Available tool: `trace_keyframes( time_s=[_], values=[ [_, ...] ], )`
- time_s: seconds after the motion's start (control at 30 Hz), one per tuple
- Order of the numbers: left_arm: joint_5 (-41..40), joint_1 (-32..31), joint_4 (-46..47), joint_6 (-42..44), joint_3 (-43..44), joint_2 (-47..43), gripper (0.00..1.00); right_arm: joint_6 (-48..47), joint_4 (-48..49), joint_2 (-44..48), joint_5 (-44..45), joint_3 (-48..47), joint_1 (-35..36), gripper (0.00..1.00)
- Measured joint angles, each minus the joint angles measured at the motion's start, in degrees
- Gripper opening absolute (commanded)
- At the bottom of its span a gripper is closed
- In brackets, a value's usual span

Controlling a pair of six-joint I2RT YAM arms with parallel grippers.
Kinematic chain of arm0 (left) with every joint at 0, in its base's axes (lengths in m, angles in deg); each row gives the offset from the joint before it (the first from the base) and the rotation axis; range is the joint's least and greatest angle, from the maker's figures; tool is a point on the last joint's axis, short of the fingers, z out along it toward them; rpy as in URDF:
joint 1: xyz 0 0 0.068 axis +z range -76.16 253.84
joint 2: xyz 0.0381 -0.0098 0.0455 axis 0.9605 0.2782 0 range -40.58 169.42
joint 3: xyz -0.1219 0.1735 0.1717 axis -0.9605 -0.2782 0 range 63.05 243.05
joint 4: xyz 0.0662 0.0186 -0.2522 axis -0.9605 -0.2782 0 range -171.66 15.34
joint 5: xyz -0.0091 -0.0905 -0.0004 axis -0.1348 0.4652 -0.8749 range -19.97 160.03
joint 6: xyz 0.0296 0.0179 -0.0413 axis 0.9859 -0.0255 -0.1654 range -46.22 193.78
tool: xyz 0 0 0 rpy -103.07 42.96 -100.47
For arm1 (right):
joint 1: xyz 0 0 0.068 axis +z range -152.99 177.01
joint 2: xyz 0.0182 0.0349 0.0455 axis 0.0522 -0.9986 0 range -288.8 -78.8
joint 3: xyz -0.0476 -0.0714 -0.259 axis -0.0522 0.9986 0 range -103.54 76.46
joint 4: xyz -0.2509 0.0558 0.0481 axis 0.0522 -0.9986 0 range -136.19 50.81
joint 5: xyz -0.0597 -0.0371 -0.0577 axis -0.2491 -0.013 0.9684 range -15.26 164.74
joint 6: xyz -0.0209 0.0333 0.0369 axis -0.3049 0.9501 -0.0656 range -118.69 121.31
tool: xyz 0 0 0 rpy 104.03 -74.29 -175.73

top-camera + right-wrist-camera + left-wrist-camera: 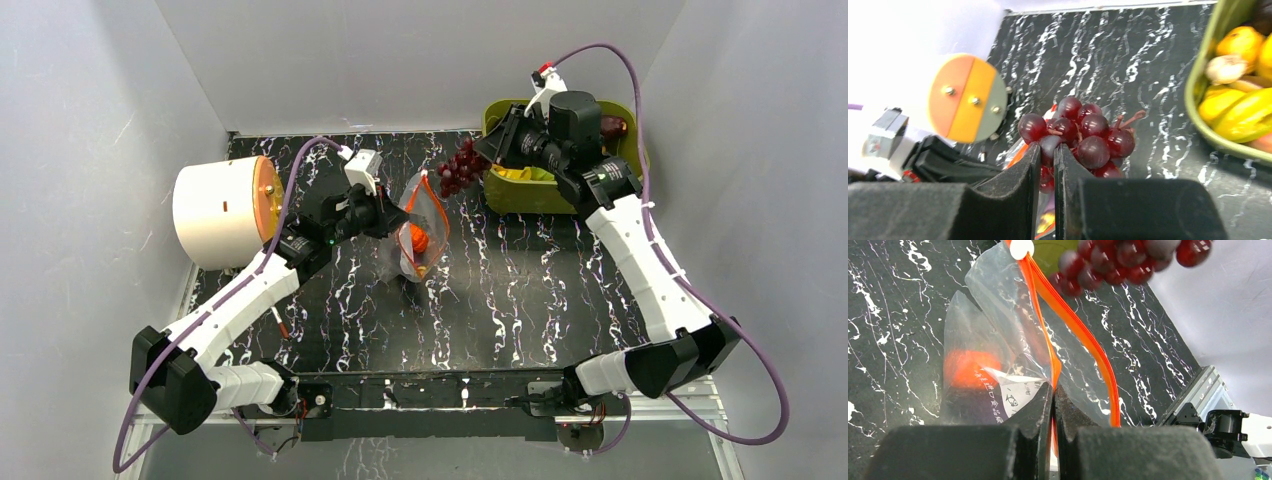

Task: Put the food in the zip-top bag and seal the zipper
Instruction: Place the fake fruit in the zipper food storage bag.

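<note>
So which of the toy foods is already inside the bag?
The orange-red ball, glowing through the clear bag. The grapes hang from the right tool, and the yellow pieces lie in the green bin.

Bright, even light, soft shadows; grapes (1128,262) blur in the left wrist view; glare whitens the walls (923,30).

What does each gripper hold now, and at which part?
The left gripper pinches the zip-top bag at its orange-red zipper edge. The right gripper grips the grapes at the bunch's side.
</note>
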Motion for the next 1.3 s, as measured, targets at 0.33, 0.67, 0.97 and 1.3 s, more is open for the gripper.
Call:
trace_keyframes(
  time_s=[0.33, 0.67, 0.97, 1.3],
  values=[
    [0.11, 0.0, 2.36, -1.75, -1.03, 0.13, 0.0, 4.55, 2.51, 3.32, -7.93, 2.16, 2.56, 0.0],
    [0.17, 0.0, 3.41, -2.56, -1.03, 0.81, 0.0, 7.5, 5.44, 5.44, -11.56, 2.71, 3.8, 0.0],
    [0.44, 0.0, 3.43, -3.23, -1.03, 0.81, 0.0, 10.95, 10.12, 5.95, -13.66, 8.63, 6.03, 0.0],
    [0.7, 0.0, 3.78, -4.09, -1.95, 0.81, 0.0, 15.34, 14.86, 5.84, -15.78, 15.34, 8.44, 0.0]
  ],
)
